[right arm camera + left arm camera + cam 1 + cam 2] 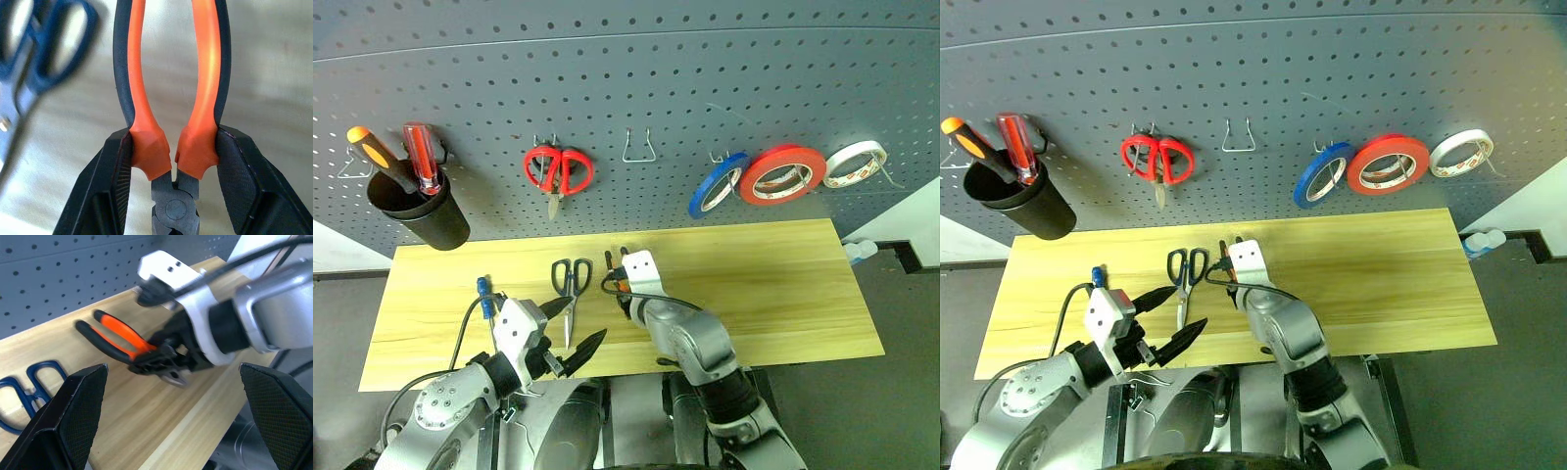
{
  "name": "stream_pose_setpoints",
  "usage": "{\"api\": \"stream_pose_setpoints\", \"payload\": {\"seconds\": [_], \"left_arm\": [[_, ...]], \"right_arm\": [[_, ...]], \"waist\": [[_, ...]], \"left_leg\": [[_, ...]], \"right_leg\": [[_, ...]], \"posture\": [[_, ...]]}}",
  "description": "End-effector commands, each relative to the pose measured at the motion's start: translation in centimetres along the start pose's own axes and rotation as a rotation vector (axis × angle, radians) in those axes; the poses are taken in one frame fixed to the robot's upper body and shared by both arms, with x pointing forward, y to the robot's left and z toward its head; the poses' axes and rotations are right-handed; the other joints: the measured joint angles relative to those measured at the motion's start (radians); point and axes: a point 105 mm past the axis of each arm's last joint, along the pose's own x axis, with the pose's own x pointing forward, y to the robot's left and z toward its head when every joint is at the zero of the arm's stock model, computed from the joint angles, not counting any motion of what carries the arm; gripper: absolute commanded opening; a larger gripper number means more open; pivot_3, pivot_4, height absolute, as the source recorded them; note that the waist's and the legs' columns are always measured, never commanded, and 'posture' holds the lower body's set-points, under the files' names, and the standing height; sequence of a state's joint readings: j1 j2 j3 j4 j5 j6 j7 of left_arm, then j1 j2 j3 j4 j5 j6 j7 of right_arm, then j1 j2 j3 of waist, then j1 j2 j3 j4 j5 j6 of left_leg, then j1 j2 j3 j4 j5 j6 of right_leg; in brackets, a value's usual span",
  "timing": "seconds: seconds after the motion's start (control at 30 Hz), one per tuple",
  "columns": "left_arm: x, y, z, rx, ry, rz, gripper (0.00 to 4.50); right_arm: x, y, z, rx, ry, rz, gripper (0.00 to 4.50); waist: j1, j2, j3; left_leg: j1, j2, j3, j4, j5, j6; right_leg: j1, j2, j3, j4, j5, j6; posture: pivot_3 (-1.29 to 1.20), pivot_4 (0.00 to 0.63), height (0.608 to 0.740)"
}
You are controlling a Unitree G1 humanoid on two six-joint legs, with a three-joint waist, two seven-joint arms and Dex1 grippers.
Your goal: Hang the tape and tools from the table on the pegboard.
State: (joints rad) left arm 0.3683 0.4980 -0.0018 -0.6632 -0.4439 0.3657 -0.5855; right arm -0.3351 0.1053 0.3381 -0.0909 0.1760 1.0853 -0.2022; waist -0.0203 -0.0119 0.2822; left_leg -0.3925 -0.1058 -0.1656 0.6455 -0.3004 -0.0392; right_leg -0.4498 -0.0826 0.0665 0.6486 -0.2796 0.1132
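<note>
The pliers (pixel 171 122) are held by the right gripper (pixel 173 169), whose two black fingers are closed on the orange-and-black handles just above the steel head. They are seen over the middle of the table (pixel 783 284), with the handles pointing toward the far pegboard (pixel 636 78). The left gripper (pixel 573 338) is held wide open with nothing in it, over the near edge of the table, to the left of the right gripper. The dark-handled scissors (pixel 571 284) are lying flat on the table just left of the pliers, with the blades pointing to the near edge. The blue-handled screwdriver (pixel 484 294) is lying farther left on the table. The blue tape (pixel 719 184) is hung on the pegboard at the right, just beside a red roll (pixel 782 174) and a white roll (pixel 855 163). Red scissors (pixel 558 171) are hung farther left, and a black cup (pixel 426 211) with two screwdrivers is fixed at the far left.
</note>
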Motion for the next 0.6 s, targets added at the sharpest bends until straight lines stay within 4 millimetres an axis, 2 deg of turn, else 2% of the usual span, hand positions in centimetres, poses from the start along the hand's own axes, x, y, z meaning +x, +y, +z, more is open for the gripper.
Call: {"api": "stream_pose_setpoints", "payload": {"seconds": [0.03,0.2,0.43,0.6], "left_arm": [[0.3,-0.2,0.2,0.01,-0.014,-0.021,4.5],[0.5,0.0,0.2,0.02,-0.015,-0.032,4.5],[0.7,0.6,0.2,0.032,-0.014,-0.045,4.5],[1.3,0.9,0.2,0.041,-0.021,-0.063,4.5]], "right_arm": [[-1.9,3.2,0.2,0.049,-0.067,0.129,2.11],[-3.2,3.0,0.3,0.032,-0.142,0.191,2.11],[-6.2,1.0,-0.9,0.003,-0.246,0.246,2.11],[-7.4,0.3,-1.3,-0.018,-0.286,0.258,2.11]], "waist": [[0.001,0.0,0.0],[0.005,0.0,0.0],[0.006,-0.001,0.0],[0.007,-0.002,-0.001]], "left_leg": [[0.0,0.0,0.0,0.0,0.0,0.0],[0.0,0.0,0.0,-0.001,0.0,0.0],[0.0,0.0,0.0,0.001,0.0,0.0],[0.0,0.0,0.0,0.001,0.0,-0.001]], "right_leg": [[0.0,0.0,0.0,0.0,0.0,0.0],[0.0,0.0,0.0,-0.002,0.0,0.0],[0.0,-0.001,-0.001,0.0,0.0,0.0],[0.001,0.0,-0.001,0.0,0.0,0.0]], "posture": [[0.07,0.325,0.72],[0.07,0.316,0.72],[0.06,0.295,0.72],[0.06,0.279,0.72]]}}
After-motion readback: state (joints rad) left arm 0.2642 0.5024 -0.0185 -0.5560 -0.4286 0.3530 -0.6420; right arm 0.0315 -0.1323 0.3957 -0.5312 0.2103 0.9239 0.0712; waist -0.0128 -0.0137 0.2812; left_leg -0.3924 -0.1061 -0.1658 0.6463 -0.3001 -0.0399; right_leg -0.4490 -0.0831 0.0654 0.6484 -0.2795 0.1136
